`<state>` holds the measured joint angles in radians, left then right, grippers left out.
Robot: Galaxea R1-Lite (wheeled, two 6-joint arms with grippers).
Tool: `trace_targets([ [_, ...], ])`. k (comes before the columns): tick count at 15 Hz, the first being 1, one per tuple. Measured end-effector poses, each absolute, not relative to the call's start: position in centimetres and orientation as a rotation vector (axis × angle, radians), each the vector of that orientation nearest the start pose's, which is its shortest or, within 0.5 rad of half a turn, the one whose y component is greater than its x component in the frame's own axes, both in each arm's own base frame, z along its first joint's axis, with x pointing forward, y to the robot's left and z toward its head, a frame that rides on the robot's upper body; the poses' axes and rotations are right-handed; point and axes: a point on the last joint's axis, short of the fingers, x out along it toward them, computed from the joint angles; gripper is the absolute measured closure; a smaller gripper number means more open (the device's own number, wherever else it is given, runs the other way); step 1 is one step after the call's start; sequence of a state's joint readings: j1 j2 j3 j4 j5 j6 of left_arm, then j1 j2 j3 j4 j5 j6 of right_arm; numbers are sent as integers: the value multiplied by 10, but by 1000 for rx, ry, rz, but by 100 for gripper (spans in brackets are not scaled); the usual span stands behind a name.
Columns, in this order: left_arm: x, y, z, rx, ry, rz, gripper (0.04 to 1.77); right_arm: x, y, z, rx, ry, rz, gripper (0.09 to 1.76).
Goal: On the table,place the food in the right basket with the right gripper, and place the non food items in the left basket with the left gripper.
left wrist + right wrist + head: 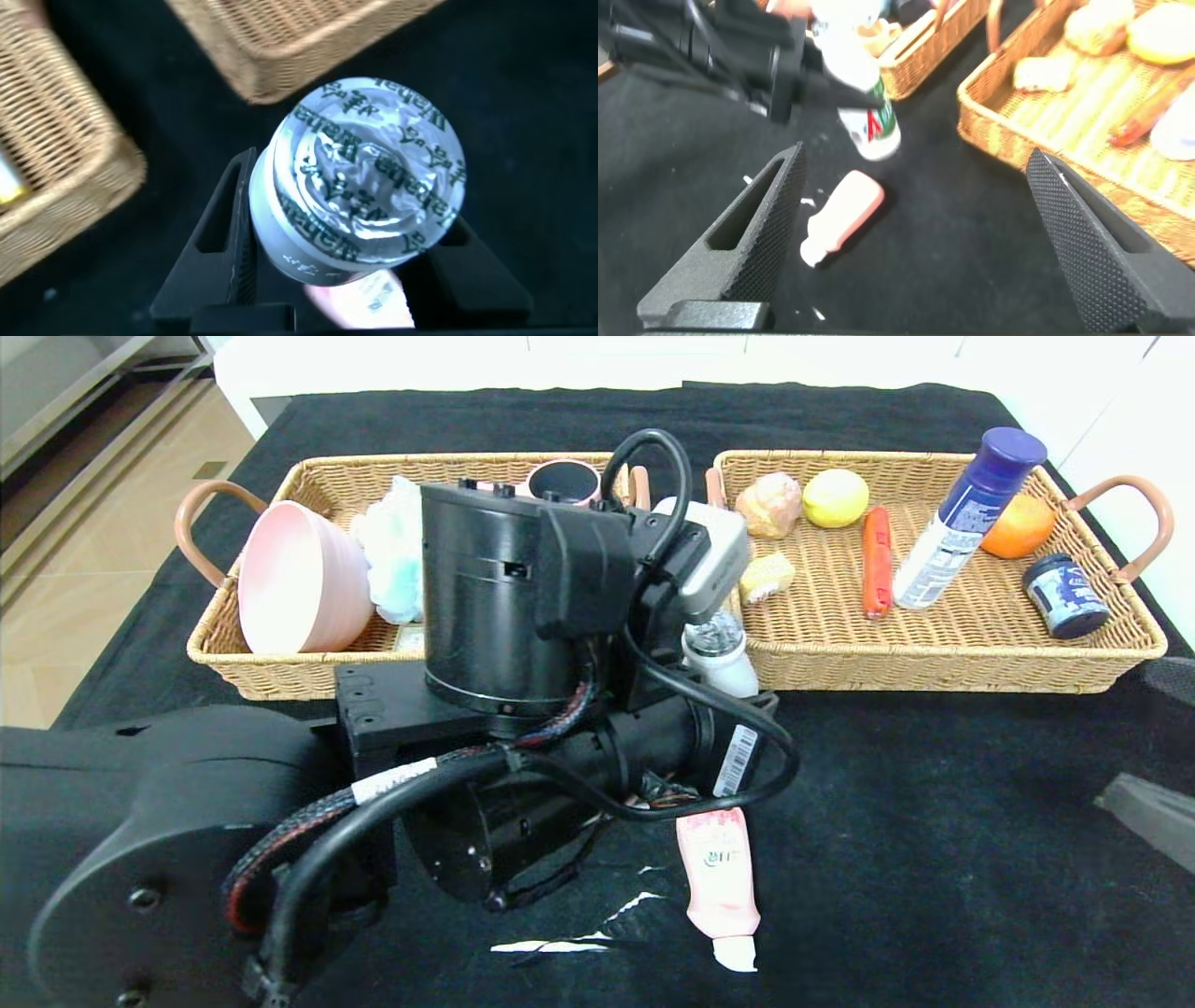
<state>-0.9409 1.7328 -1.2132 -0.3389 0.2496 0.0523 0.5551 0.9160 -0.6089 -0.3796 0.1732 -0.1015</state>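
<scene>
Centrally, the left end effector point(350, 271) grips a small white bottle point(719, 658) between its fingers, raised off the table point(934, 803) in front of the gap between the left basket point(280, 672) and right basket point(934, 663). Right end effector point(915, 233): fingers spread wide, nothing held, near the pink tube point(721, 887) lying on the table.

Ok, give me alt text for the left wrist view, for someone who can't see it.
The left gripper holds a small white bottle by its sides, foil-sealed end toward the camera, above the black table. Corners of two wicker baskets show beyond it.
</scene>
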Motion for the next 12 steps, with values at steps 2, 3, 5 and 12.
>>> trace_targets([
  [2, 202, -284, 260, 159, 126, -723, 93, 88, 58, 268, -81, -126, 713, 14],
  [3, 201, -291, 261, 166, 128, -736, 93, 88, 57, 269, -79, -134, 709, 14],
  [5, 203, -304, 265, 172, 123, -756, 94, 85, 55, 273, -76, -151, 701, 14],
  [12, 213, -350, 272, 171, 93, -851, 93, 79, 50, 281, -69, -198, 679, 14],
])
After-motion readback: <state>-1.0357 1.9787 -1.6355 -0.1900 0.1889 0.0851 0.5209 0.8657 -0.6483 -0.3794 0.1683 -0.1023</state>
